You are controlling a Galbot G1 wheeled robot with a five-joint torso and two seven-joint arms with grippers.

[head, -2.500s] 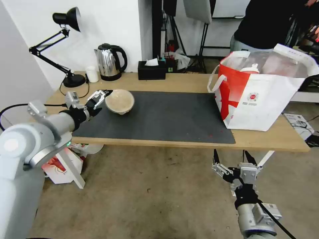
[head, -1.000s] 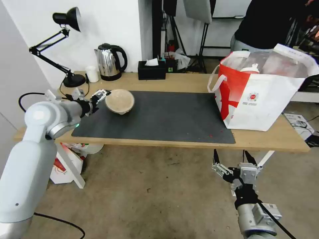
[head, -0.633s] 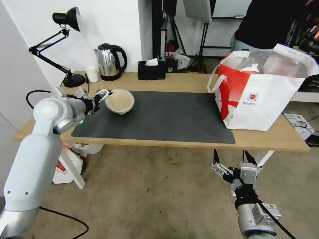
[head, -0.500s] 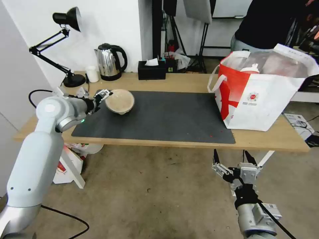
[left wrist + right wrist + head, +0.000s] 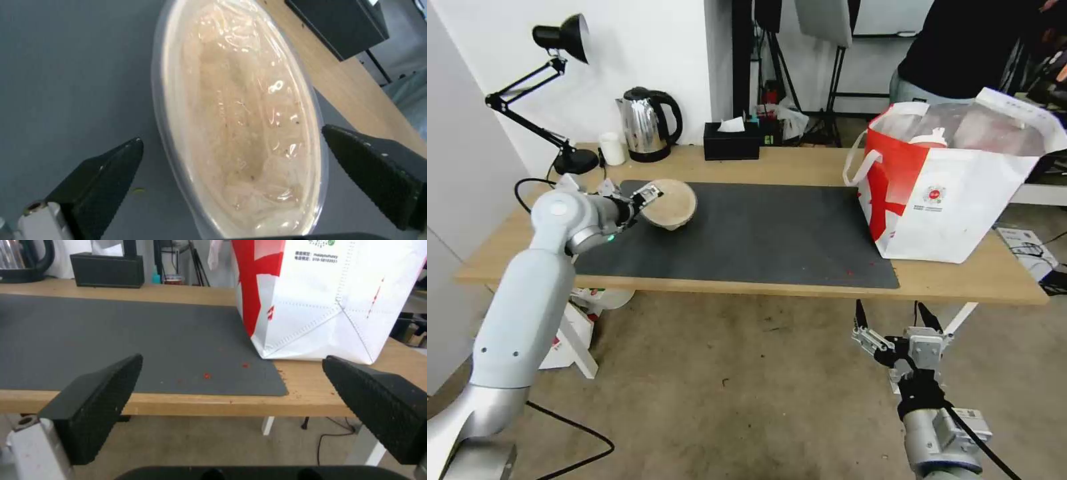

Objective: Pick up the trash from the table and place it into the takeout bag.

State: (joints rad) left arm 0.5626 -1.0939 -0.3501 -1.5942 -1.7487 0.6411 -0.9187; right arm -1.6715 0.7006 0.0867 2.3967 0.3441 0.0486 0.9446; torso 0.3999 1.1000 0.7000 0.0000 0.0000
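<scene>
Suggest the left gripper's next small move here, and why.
Probably move further forward and down over the tan bowl. The left gripper is open with one finger on each side of the bowl's near rim, nothing gripped yet. The takeout bag stands at the mat's far end; the right gripper waits open below the table.

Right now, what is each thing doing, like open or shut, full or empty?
Tan bowl: on the mat, level, plastic-lined.
Left gripper: open, fingers either side of the bowl's rim.
Right gripper: open, empty, below the table edge.
Takeout bag: upright, open, trash inside.
</scene>
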